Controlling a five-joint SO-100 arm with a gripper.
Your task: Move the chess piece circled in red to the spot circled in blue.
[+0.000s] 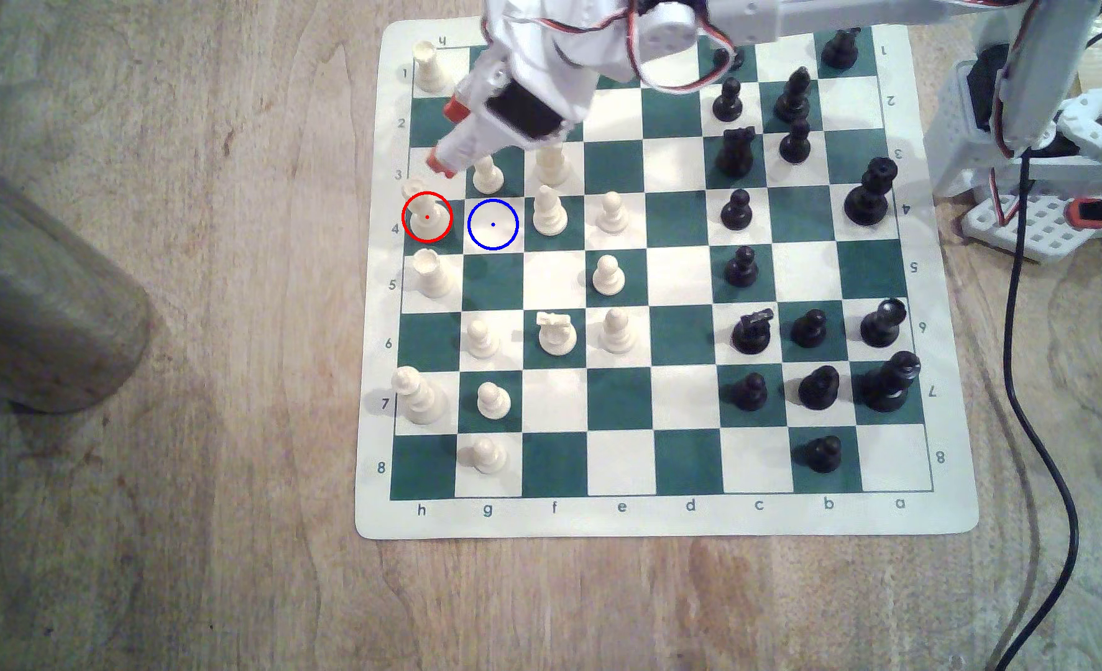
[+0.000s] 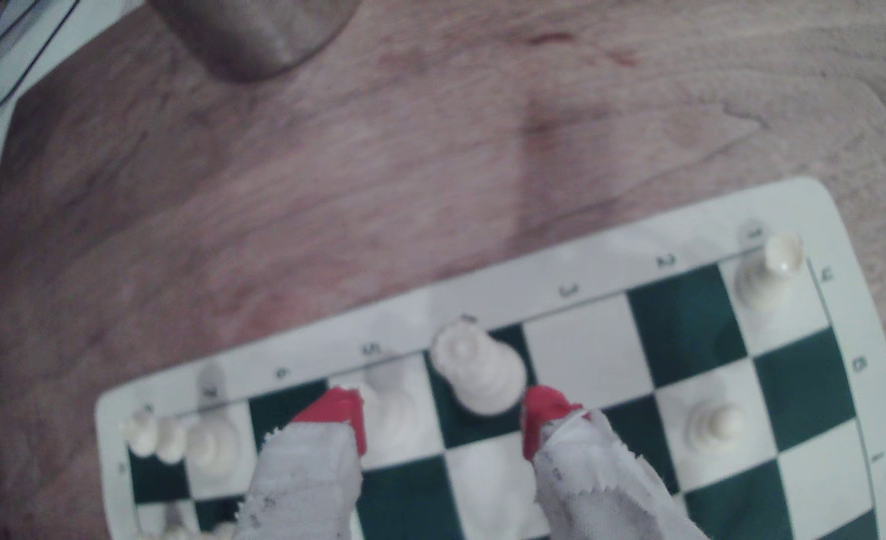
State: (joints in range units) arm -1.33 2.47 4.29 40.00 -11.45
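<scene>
While the gripper [image 2: 443, 420] hovers with jaws spread, it should straddle the white queen [image 1: 425, 218] squarely before clamping.

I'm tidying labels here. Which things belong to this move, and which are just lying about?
Belong: chess piece circled in red, spot circled in blue, gripper, open.
Lying about: cream pawns, black pieces, metal cylinder, black cable.

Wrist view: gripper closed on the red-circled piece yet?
No. The gripper is open, its red fingertips apart, and the red-circled piece stands on its green square just beyond them, untouched.
</scene>
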